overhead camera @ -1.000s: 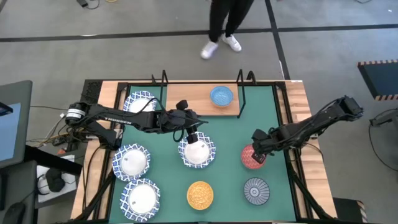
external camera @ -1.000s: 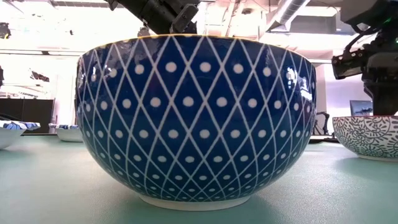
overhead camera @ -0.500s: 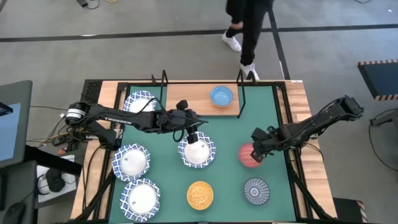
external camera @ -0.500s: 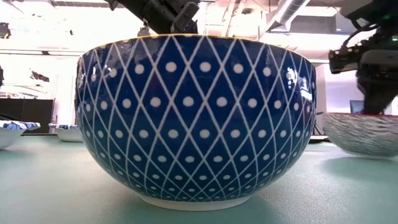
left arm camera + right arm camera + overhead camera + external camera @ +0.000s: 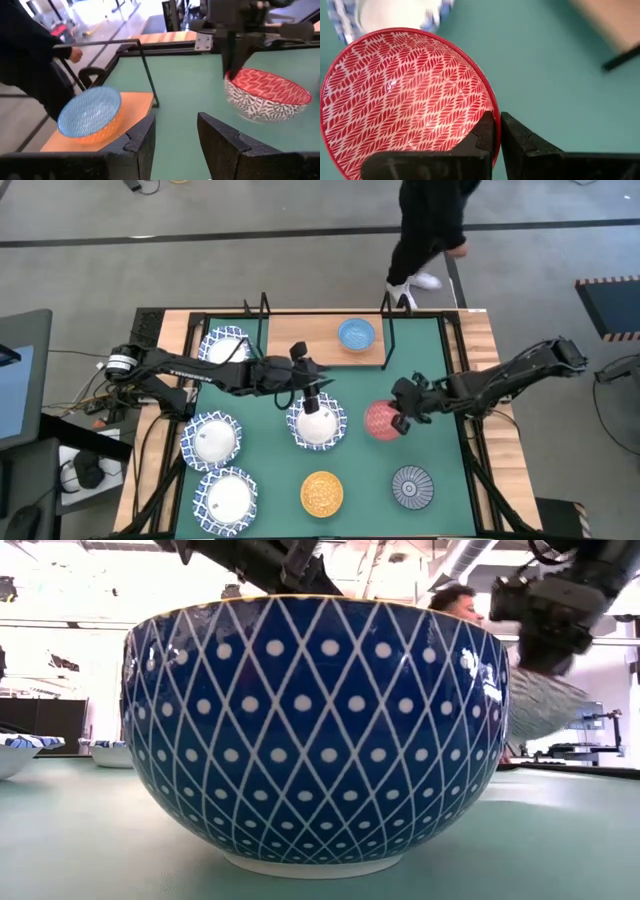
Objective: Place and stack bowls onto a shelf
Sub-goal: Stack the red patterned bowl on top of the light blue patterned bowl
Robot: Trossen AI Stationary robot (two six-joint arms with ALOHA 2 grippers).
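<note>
High view: the green mat (image 5: 440,380) is seen from above, with the shelf (image 5: 325,340) lying across its far edge between black wire supports.
Right gripper (image 5: 402,412): its jaws are pinched on the rim of the red bowl (image 5: 382,421), which is held over the mat, just beside the central white bowl (image 5: 317,425).
Right wrist view: the two dark fingers (image 5: 485,131) are seen pressed on either side of the red bowl's rim.
Left gripper (image 5: 311,392): it is held over the far rim of the central white bowl; its jaws are spread with nothing between them, as shown in the left wrist view.
Shelf contents: the light blue bowl (image 5: 355,334) is set on the board near its right end.
Other white bowls: one (image 5: 224,346) is set beside the shelf's left support, two (image 5: 211,439) (image 5: 228,497) along the mat's left side.
Near edge: the orange-yellow bowl (image 5: 322,492) and the dark grey bowl (image 5: 411,486) are placed apart.
Background: a person (image 5: 430,230) is seen on the floor beyond the table.
</note>
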